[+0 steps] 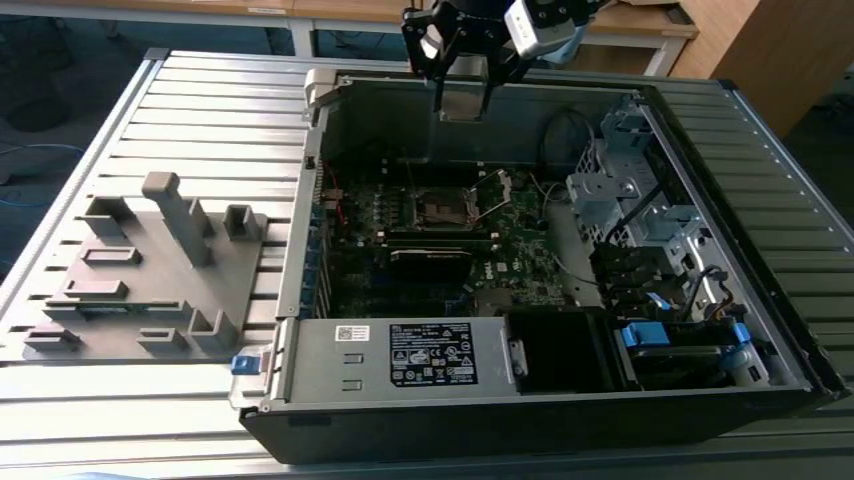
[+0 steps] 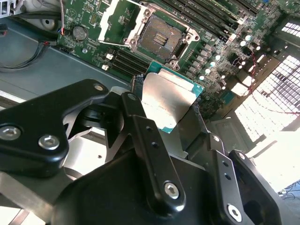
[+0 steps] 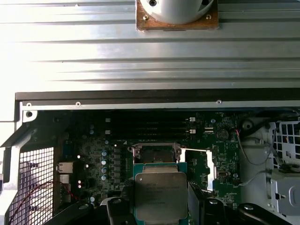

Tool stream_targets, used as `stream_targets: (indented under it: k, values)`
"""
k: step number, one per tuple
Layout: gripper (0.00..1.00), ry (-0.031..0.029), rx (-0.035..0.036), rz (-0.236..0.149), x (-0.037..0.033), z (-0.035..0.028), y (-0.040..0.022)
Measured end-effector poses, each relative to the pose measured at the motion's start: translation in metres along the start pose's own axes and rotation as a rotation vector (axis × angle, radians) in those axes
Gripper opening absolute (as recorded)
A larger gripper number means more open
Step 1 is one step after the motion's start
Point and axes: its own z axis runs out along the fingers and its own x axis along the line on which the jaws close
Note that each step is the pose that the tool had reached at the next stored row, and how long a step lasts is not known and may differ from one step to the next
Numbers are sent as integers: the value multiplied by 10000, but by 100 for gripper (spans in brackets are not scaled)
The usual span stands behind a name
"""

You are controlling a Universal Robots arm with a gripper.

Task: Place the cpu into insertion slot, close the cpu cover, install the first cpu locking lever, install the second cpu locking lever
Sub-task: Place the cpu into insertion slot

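The claw [image 2: 165,123] holds the cpu [image 2: 171,96] high over the open computer case [image 1: 534,400]
Its fingers pinch the chip's two sides; the bare insertion slot [image 2: 161,37] waits down below, well apart, its cpu cover [image 1: 493,192] tipped up

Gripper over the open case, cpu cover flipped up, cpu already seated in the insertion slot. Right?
No, the cpu is not seated: the gripper holds it above the board, and the insertion slot is bare, as the second wrist view shows. The cpu cover is flipped up, as you say.
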Motion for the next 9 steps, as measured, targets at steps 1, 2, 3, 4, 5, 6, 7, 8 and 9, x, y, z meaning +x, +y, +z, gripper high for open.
stream_targets:
  k: [1,2,3,4,5,6,7,8,9]
  values:
    - [54,0,1,0,0,2,0]
    - [54,0,2,0,0,2,-1]
    - [54,1,3,1,0,2,-1]
    - [54,1,2,0,0,3,-1]
    - [54,1,2,0,0,3,-1]
    - [54,1,2,0,0,4,-1]
    - [54,1,3,0,0,4,-1]
    - [54,0,1,0,0,7,-1]
    - [54,0,0,0,0,9,-1]
